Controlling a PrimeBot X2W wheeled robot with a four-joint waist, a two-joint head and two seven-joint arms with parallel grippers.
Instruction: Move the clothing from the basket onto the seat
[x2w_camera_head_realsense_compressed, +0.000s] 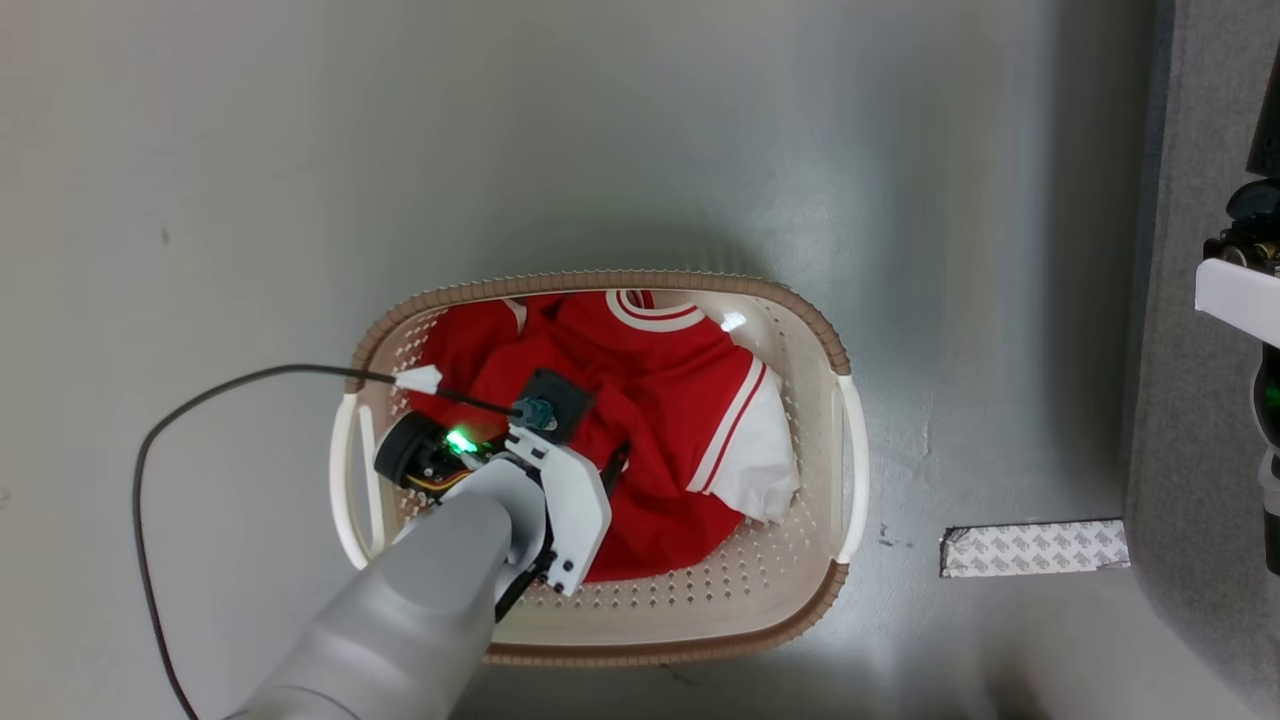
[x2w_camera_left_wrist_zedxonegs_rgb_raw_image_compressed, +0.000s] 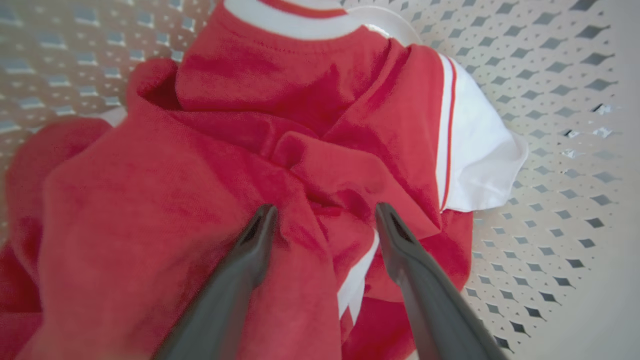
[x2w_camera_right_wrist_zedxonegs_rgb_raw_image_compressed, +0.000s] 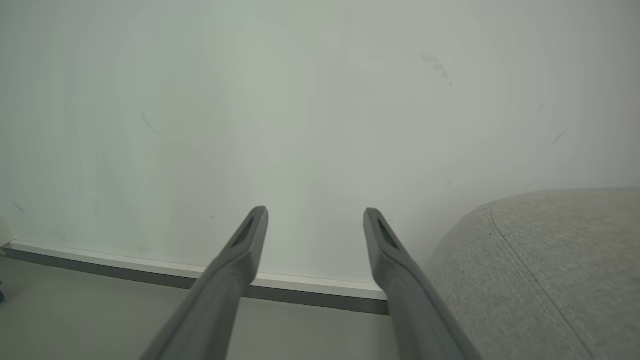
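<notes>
The red clothing (x2w_camera_head_realsense_compressed: 650, 400) with white stripe trim lies crumpled in the cream basket (x2w_camera_head_realsense_compressed: 640, 281) on the floor. My left arm reaches down into the basket from the lower left. In the left wrist view my left gripper (x2w_camera_left_wrist_zedxonegs_rgb_raw_image_compressed: 325, 210) is open, its two fingertips (x2w_camera_left_wrist_zedxonegs_rgb_raw_image_compressed: 262, 220) just above the clothing (x2w_camera_left_wrist_zedxonegs_rgb_raw_image_compressed: 200, 175). The perforated basket wall (x2w_camera_left_wrist_zedxonegs_rgb_raw_image_compressed: 550, 150) shows to the right. My right gripper (x2w_camera_right_wrist_zedxonegs_rgb_raw_image_compressed: 315, 212) is open and empty, in the air facing a pale wall, with the grey seat (x2w_camera_right_wrist_zedxonegs_rgb_raw_image_compressed: 540, 270) beside it at the lower right.
The seat's edge (x2w_camera_head_realsense_compressed: 1190, 300) runs down the right side of the head view, with parts of my right arm (x2w_camera_head_realsense_compressed: 1240, 285) over it. A black cable (x2w_camera_head_realsense_compressed: 200, 400) loops left of the basket. A taped patch (x2w_camera_head_realsense_compressed: 1035, 548) lies on the floor. A baseboard (x2w_camera_right_wrist_zedxonegs_rgb_raw_image_compressed: 300, 287) runs along the wall.
</notes>
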